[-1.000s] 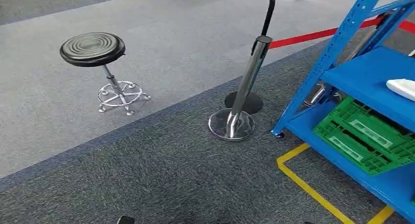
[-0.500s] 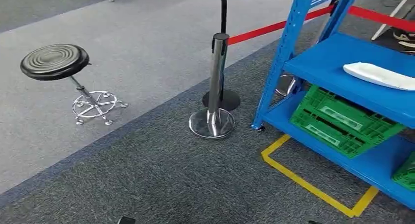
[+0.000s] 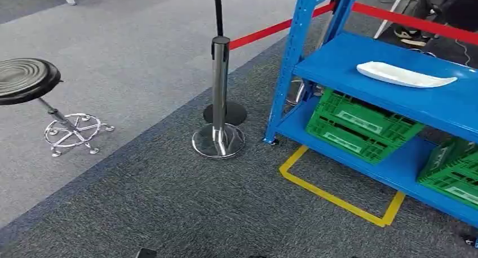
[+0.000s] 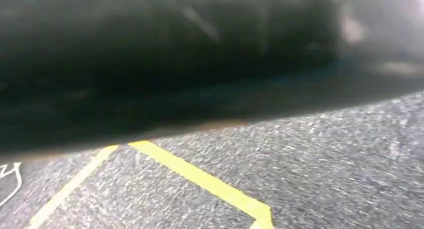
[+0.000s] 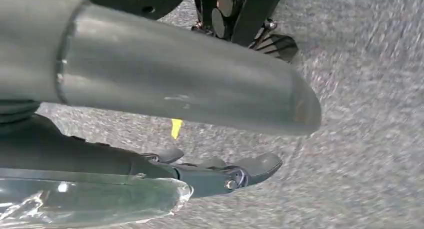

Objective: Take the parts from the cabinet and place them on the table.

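blue cabinet (image 3: 315,72) at right, white part (image 3: 403,75) lying on its upper shelf.
right hand (image 5: 150,134) hangs over the carpet, thumb and fingers apart, grasping nothing; left hand's fingers can't be told. 2 green crates (image 3: 355,125) below.

You see the blue shelf rack (image 3: 389,100) cut off at the top and right edges, so its full extent stays unknown. The right green crate (image 3: 454,170) runs out of the picture, and the stool (image 3: 22,80) loses part of its seat at the left edge. The left wrist view is blurred, a dark mass hiding most of it above the yellow floor tape (image 4: 200,179). The right hand (image 5: 150,89) is soft and close; you can tell that its fingers (image 5: 240,174) hold nothing.
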### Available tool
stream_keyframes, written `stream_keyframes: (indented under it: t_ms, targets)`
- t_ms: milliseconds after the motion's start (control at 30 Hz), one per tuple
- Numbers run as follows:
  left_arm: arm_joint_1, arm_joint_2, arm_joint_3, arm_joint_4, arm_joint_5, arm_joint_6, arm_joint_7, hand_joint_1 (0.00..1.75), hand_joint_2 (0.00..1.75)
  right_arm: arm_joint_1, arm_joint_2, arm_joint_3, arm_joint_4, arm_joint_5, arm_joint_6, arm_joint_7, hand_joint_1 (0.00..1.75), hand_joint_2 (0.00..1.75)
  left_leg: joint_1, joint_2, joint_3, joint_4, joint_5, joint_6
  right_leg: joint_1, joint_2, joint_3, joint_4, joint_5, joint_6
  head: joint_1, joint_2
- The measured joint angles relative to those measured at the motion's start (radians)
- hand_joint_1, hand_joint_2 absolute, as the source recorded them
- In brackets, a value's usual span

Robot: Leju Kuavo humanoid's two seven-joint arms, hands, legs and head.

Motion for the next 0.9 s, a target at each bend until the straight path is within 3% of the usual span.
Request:
stream_keyframes:
  t_ms: [33, 67, 100, 133, 233, 267, 300, 333, 400, 433, 467, 500, 533, 567, 600, 667, 733, 767, 800, 833, 900]
  targets:
    - [-0.001, 0.0, 0.0, 0.0, 0.0, 0.0, 0.0, 0.0, 0.0, 0.0, 0.0, 0.0, 0.0, 0.0, 0.0, 0.0, 0.0, 0.0, 0.0, 0.01, 0.004, 0.0, -0.002, -0.003, 0.001, -0.016, 0.055, -0.098, 0.043, -0.004, 0.0, 0.0]
    - [-0.001, 0.0, 0.0, 0.0, 0.0, -0.001, 0.0, 0.0, 0.0, -0.001, 0.0, 0.0, 0.0, 0.0, 0.0, 0.0, 0.0, 0.0, -0.002, 0.02, 0.008, 0.001, -0.005, -0.007, 0.003, -0.052, 0.107, -0.188, 0.07, -0.008, 0.0, 0.0]
    - [-0.001, 0.0, 0.0, 0.0, 0.0, -0.002, 0.0, 0.0, 0.0, -0.006, 0.0, 0.0, 0.0, 0.0, 0.0, 0.0, 0.0, 0.0, -0.012, 0.028, 0.008, 0.004, -0.01, -0.015, 0.016, -0.083, 0.123, -0.224, 0.053, -0.012, 0.002, 0.0]
    - [-0.001, 0.0, 0.0, 0.0, 0.001, -0.005, 0.0, 0.0, 0.0, -0.01, 0.0, 0.0, 0.0, 0.001, 0.002, 0.0, 0.0, 0.0, -0.013, 0.033, 0.007, 0.005, -0.009, -0.019, 0.01, -0.067, 0.128, -0.222, 0.059, -0.024, 0.0, 0.0]
    - [-0.005, 0.0, 0.0, 0.0, 0.001, -0.01, -0.002, 0.0, 0.0, -0.002, 0.0, 0.0, 0.0, 0.003, 0.002, 0.0, 0.0, 0.0, -0.012, 0.06, 0.012, 0.006, -0.01, -0.03, 0.011, -0.041, 0.117, -0.223, 0.064, -0.036, -0.001, 0.0]
    - [-0.006, 0.0, 0.0, 0.0, 0.001, -0.011, -0.003, 0.0, 0.0, -0.001, 0.0, 0.0, 0.0, 0.003, 0.002, 0.0, 0.0, 0.0, -0.008, 0.025, 0.01, 0.014, -0.024, -0.041, 0.005, -0.033, 0.12, -0.226, 0.069, -0.044, -0.002, 0.0]
    - [-0.006, 0.0, 0.0, 0.0, 0.001, -0.013, -0.005, 0.0, 0.0, -0.002, 0.0, 0.0, 0.0, 0.003, 0.002, 0.001, 0.0, 0.0, -0.004, -0.019, -0.004, 0.047, -0.054, -0.046, 0.003, -0.025, 0.119, -0.226, 0.071, -0.048, -0.006, 0.0]
    - [-0.004, 0.0, 0.0, 0.0, 0.001, -0.016, -0.005, 0.0, 0.0, -0.004, 0.0, 0.0, 0.0, 0.004, 0.003, 0.0, 0.0, 0.0, -0.002, -0.037, -0.034, 0.115, -0.096, -0.049, 0.003, -0.013, 0.116, -0.226, 0.073, -0.051, -0.008, 0.0]
    - [0.001, 0.003, 0.0, 0.0, 0.001, -0.019, -0.005, 0.0, 0.0, -0.007, 0.0, 0.0, 0.0, 0.006, 0.006, 0.0, 0.0, 0.0, 0.0, -0.047, -0.107, 0.274, -0.161, -0.051, 0.003, 0.013, 0.113, -0.226, 0.075, -0.054, -0.009, 0.0]
    - [0.002, 0.003, 0.0, 0.0, 0.001, -0.019, -0.005, 0.0, 0.0, -0.007, 0.0, 0.0, 0.0, 0.006, 0.006, 0.0, 0.0, 0.0, 0.0, -0.048, -0.124, 0.307, -0.161, -0.051, 0.003, 0.025, 0.114, -0.226, 0.075, -0.054, -0.009, 0.0]
    - [0.003, 0.003, 0.0, 0.0, 0.001, -0.022, -0.005, 0.0, 0.0, -0.005, 0.0, 0.0, 0.0, 0.006, 0.006, 0.0, 0.0, 0.0, 0.0, -0.048, -0.122, 0.296, -0.137, -0.049, 0.003, 0.037, 0.115, -0.226, 0.076, -0.054, -0.008, 0.0]
    - [0.002, 0.003, 0.0, 0.0, 0.001, -0.023, -0.006, 0.0, 0.0, -0.004, 0.0, 0.0, 0.0, 0.007, 0.007, 0.0, 0.0, 0.0, 0.0, -0.049, -0.103, 0.252, -0.096, -0.047, 0.003, 0.05, 0.116, -0.225, 0.076, -0.053, -0.009, 0.0]
    - [0.002, 0.003, 0.0, 0.0, 0.001, -0.023, -0.007, 0.0, 0.0, -0.005, 0.0, 0.0, 0.0, 0.007, 0.008, 0.0, 0.0, 0.0, 0.0, -0.058, -0.065, 0.166, -0.042, -0.042, 0.003, 0.066, 0.118, -0.225, 0.077, -0.052, -0.008, 0.0]
    - [0.002, 0.004, 0.0, 0.0, 0.001, -0.023, -0.008, 0.0, 0.0, -0.005, 0.0, 0.0, 0.0, 0.008, 0.008, 0.0, 0.0, 0.0, 0.0, -0.084, -0.026, 0.08, 0.003, -0.037, 0.003, 0.079, 0.119, -0.225, 0.077, -0.051, -0.009, 0.0]
    - [0.002, 0.005, 0.0, 0.0, 0.001, -0.023, -0.008, 0.0, 0.0, -0.007, 0.001, 0.0, 0.0, 0.008, 0.009, 0.0, 0.0, 0.0, 0.002, -0.135, -0.008, 0.037, 0.006, -0.029, 0.003, 0.087, 0.115, -0.223, 0.078, -0.046, -0.008, 0.0]
    - [-0.001, 0.005, 0.0, 0.0, 0.001, -0.024, -0.01, 0.0, 0.0, -0.011, 0.0, 0.0, 0.0, 0.009, 0.009, 0.0, 0.0, 0.0, 0.002, -0.127, -0.004, 0.013, -0.004, -0.029, 0.001, 0.107, 0.098, -0.218, 0.084, -0.033, -0.01, 0.0]
    - [-0.002, 0.005, 0.001, 0.0, 0.002, -0.024, -0.011, 0.0, 0.0, -0.004, 0.0, 0.0, 0.0, 0.009, 0.009, 0.0, 0.0, 0.0, 0.0, -0.113, -0.003, 0.007, 0.001, -0.02, -0.003, 0.126, 0.092, -0.226, 0.09, -0.016, -0.01, 0.0]
    - [-0.003, 0.004, 0.001, 0.0, 0.002, -0.024, -0.011, 0.0, 0.0, -0.001, -0.001, 0.0, 0.0, 0.009, 0.009, 0.0, 0.0, 0.0, 0.009, -0.096, 0.0, -0.005, 0.008, -0.011, -0.003, 0.112, 0.084, -0.214, 0.084, -0.015, -0.008, 0.0]
    - [-0.004, 0.005, 0.001, 0.0, 0.002, -0.025, -0.013, 0.0, 0.0, -0.001, -0.001, 0.0, 0.0, 0.01, 0.009, -0.001, 0.0, 0.0, 0.007, -0.087, 0.0, -0.006, 0.008, -0.008, 0.003, 0.062, 0.07, -0.187, 0.062, -0.012, -0.005, 0.0]
    - [-0.003, 0.004, 0.001, 0.0, 0.001, -0.026, -0.014, 0.0, 0.0, -0.004, -0.001, 0.0, 0.0, 0.01, 0.009, 0.0, 0.0, 0.0, 0.007, -0.073, 0.0, -0.006, 0.008, -0.004, 0.002, 0.034, 0.038, -0.122, 0.024, -0.009, 0.006, 0.0]
    - [0.003, 0.004, 0.001, 0.0, 0.001, -0.027, -0.015, 0.0, 0.0, -0.011, -0.001, 0.0, 0.0, 0.01, 0.009, 0.0, 0.0, 0.0, 0.003, -0.042, 0.0, -0.006, 0.008, -0.003, 0.0, 0.015, -0.03, 0.021, -0.042, -0.004, 0.005, 0.0]
